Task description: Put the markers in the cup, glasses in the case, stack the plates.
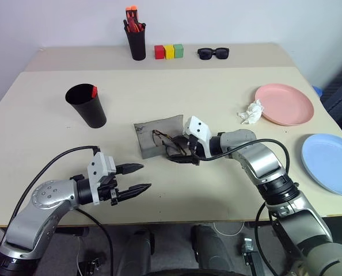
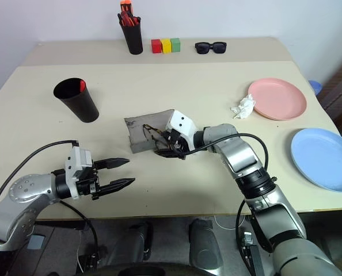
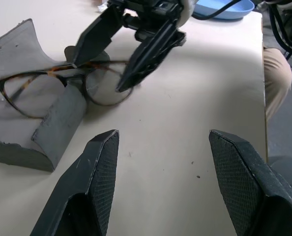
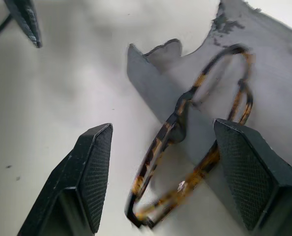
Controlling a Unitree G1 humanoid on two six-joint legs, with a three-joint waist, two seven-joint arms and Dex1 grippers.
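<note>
Right wrist view: the thin tortoiseshell wire-framed eyeglasses (image 4: 185, 142) are seen lying half over the edge of the grey felt glasses case (image 4: 264, 93), one lens on the felt, the other on the bare beige table (image 1: 217, 86). The right gripper (image 1: 182, 150) is spread wide with the frame between its fingers, nothing yet clamped. In the left eye view this sits at centre frame; the glasses' long axis is judged to run across the case's open edge. The right arm is clearly nearer; the left gripper (image 1: 135, 178), also parted and empty, hovers at lower left, near the case. The case is soft and floppy, the frame slim and springy. The tapered matte black plastic cup (image 1: 87, 106), at upper left, is seen with a red-ended marker (image 1: 94, 90) inside.
</note>
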